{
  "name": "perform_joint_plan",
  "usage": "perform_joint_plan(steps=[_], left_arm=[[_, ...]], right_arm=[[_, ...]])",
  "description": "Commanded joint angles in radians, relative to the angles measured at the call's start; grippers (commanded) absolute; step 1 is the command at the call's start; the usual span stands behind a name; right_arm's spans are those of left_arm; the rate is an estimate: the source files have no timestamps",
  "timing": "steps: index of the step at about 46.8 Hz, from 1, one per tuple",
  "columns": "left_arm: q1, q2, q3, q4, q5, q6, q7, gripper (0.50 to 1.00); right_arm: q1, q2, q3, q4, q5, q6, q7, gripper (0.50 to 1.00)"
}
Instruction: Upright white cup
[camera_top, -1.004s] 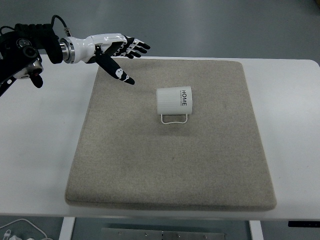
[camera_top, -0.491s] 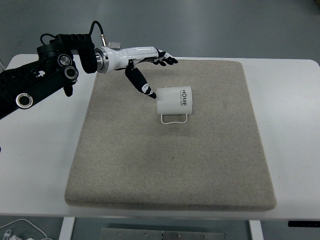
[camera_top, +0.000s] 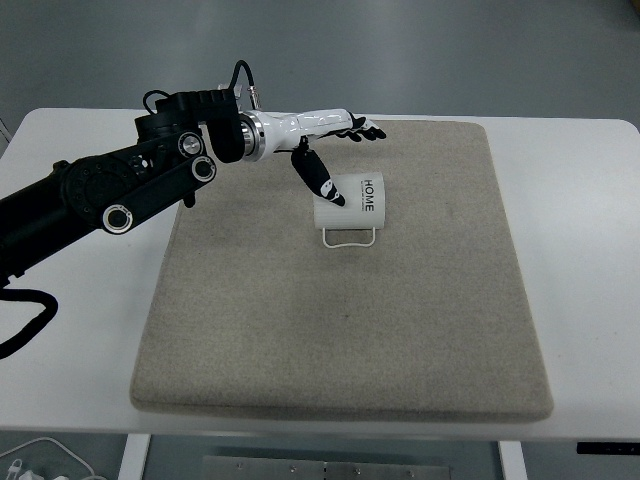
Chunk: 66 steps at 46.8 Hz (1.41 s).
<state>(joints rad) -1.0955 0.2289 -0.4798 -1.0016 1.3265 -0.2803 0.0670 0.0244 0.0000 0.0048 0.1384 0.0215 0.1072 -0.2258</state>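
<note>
- Cup (camera_top: 347, 206) lies on its side on the mat (camera_top: 340, 320), upper middle, just below the left hand (camera_top: 335, 140).
- Hand's fingers are spread over the cup's far side; the thumb (camera_top: 322, 180) hangs down at its left end, holding nothing.
- Since half a second ago, the hand has moved right, from beside the cup to over it; the cup has not shifted.
- Cup is white, with "HOME" print and a wire handle towards the near edge of the worktop (camera_top: 90, 300).
</note>
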Motion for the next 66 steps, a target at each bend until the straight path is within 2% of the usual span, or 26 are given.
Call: perform_joint_plan(steps=[1,5,15,56,60,66], left_arm=[[0.002,-0.022,0.027,0.021,0.037,0.023,0.000,0.996],[0.006,-0.037,0.038,0.038,0.059,0.061,0.000,0.996],[0.008,-0.053,0.073,0.055,0.062,0.093,0.002,0.996],[0.023,-0.068,0.110,0.074,0.062,0.098,-0.001,0.981],[0.023,-0.068,0.110,0.074,0.063,0.098,0.000,0.964],[0.025,-0.068,0.112,0.077,0.063,0.098,0.000,0.866]], right_arm=[[0.000,0.000,0.000,0.000,0.000,0.000,-0.001,0.930],[0.000,0.000,0.001,0.000,0.000,0.000,-0.001,0.930],[0.000,0.000,0.000,0.000,0.000,0.000,0.000,0.930],[0.000,0.000,0.000,0.000,0.000,0.000,0.000,0.930],[0.000,0.000,0.000,0.000,0.000,0.000,0.000,0.930],[0.000,0.000,0.000,0.000,0.000,0.000,0.000,0.930]])
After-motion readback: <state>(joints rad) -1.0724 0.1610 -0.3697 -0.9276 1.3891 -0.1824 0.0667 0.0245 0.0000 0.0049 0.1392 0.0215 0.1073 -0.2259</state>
